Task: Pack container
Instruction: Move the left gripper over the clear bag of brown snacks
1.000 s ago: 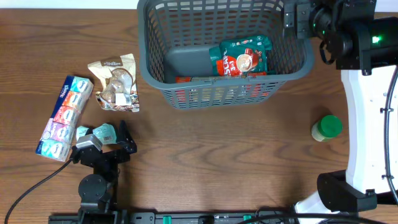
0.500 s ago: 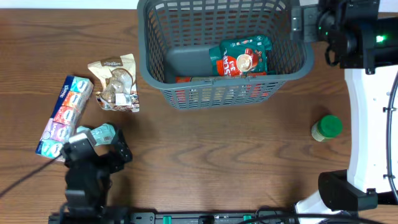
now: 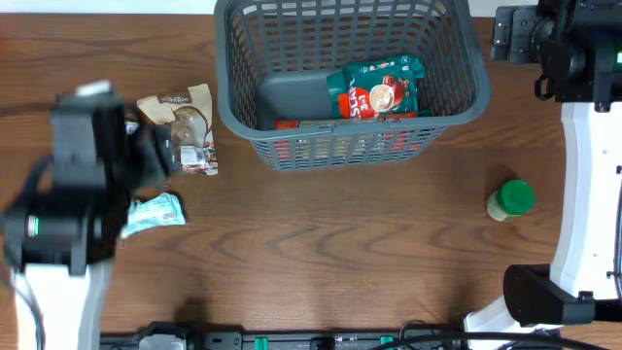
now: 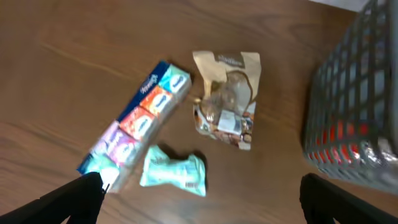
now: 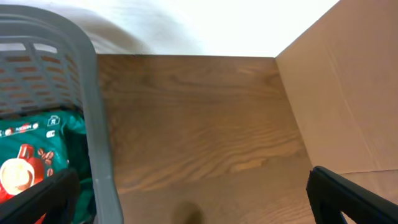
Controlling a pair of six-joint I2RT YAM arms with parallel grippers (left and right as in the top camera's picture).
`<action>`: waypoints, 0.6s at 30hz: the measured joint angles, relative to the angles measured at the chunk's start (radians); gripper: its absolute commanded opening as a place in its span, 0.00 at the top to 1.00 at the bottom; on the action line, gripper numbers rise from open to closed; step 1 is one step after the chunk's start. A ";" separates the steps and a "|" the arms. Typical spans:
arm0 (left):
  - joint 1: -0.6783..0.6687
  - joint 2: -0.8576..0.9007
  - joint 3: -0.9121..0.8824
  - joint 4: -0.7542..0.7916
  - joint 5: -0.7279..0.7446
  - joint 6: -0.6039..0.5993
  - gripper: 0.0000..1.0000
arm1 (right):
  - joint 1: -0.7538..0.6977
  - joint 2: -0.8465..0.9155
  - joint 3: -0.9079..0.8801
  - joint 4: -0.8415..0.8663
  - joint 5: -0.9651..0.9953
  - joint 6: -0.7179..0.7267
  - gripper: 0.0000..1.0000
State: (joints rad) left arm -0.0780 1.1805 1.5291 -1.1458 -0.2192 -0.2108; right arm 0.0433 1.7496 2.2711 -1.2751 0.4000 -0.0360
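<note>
Container (image 3: 350, 148) holds green pouch (image 3: 381, 87); tissue pack (image 4: 137, 121) outside

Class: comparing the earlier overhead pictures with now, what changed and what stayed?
The left arm lifted from the near edge and swung over the tissue pack; the right arm drew rightwards off the basket. The left tool and right tool are open, holding nothing. The snack bag, teal packet, green jar and basket stayed.

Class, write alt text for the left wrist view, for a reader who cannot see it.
Three grocery items lie on a wooden table: a tissue multipack, a tan snack bag and a small teal packet. The grey container stands at the right edge; the left tool's fingers frame the bottom corners, wide apart.
</note>
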 measured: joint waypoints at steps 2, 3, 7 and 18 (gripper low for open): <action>0.005 0.079 0.053 0.000 -0.004 0.010 0.02 | 0.000 0.000 0.000 0.000 0.000 0.000 0.01; 0.009 0.116 0.068 -0.001 -0.006 0.012 0.02 | 0.000 0.000 0.000 0.000 0.001 0.000 0.01; 0.051 0.245 0.080 -0.005 0.015 0.028 0.02 | 0.000 0.000 0.000 0.000 0.001 0.000 0.01; 0.299 0.507 0.080 0.028 0.353 0.192 0.01 | 0.000 0.000 0.000 -0.002 0.001 0.000 0.01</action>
State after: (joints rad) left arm 0.2207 1.6875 1.6093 -1.1175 0.1341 -0.0193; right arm 0.0433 1.7496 2.2711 -1.2774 0.4007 -0.0360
